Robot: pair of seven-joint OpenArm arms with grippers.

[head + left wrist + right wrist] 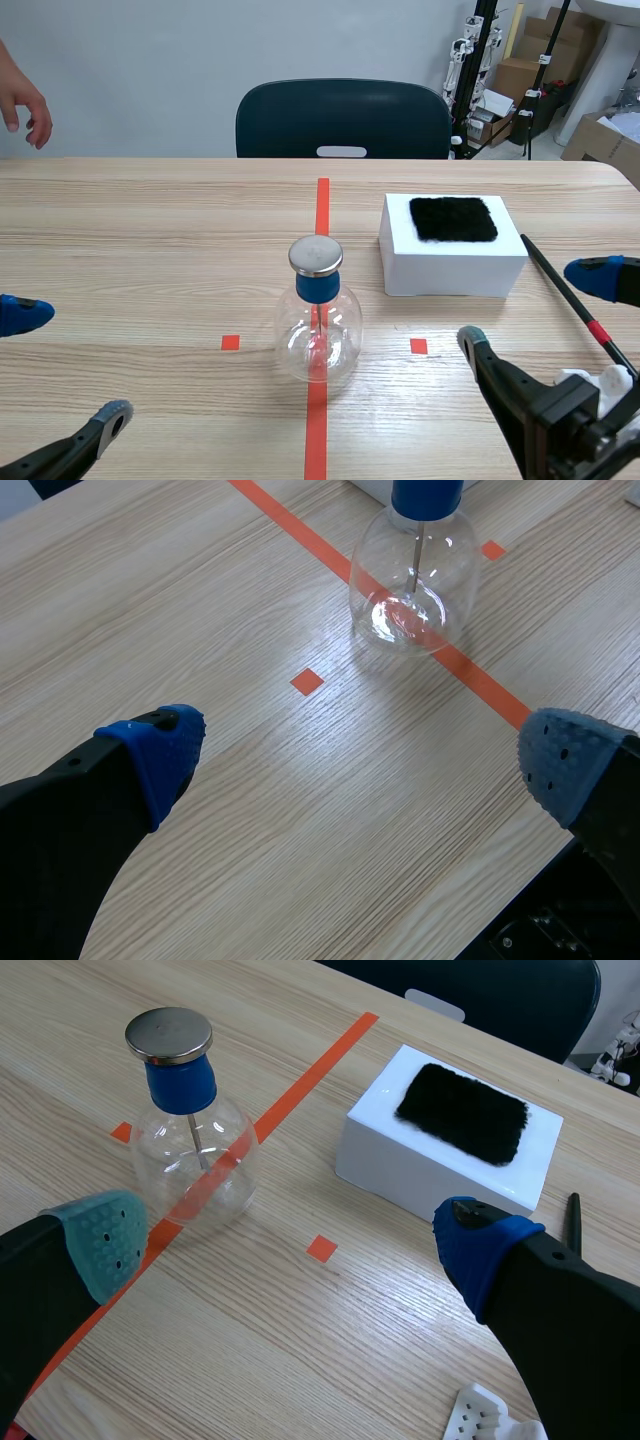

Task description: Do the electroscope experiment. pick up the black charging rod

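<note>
A thin black charging rod [566,292] with a red band lies on the table right of the white box, running toward the front right; only its far tip [574,1222] shows in the right wrist view, behind one finger. My right gripper [540,305] is open at the front right, its fingers on either side of the rod's line, holding nothing. My left gripper [62,362] is open at the front left, far from the rod. The glass electroscope flask [318,322] with a blue stopper and metal cap stands on the centre tape line, ahead of both grippers [412,575] [190,1140].
A white box [452,262] carrying a black fur pad [453,218] sits right of centre [440,1155]. A white plastic piece [598,380] lies by the right arm. A person's hand [25,110] hangs at the far left edge. A dark chair [342,118] stands behind the table.
</note>
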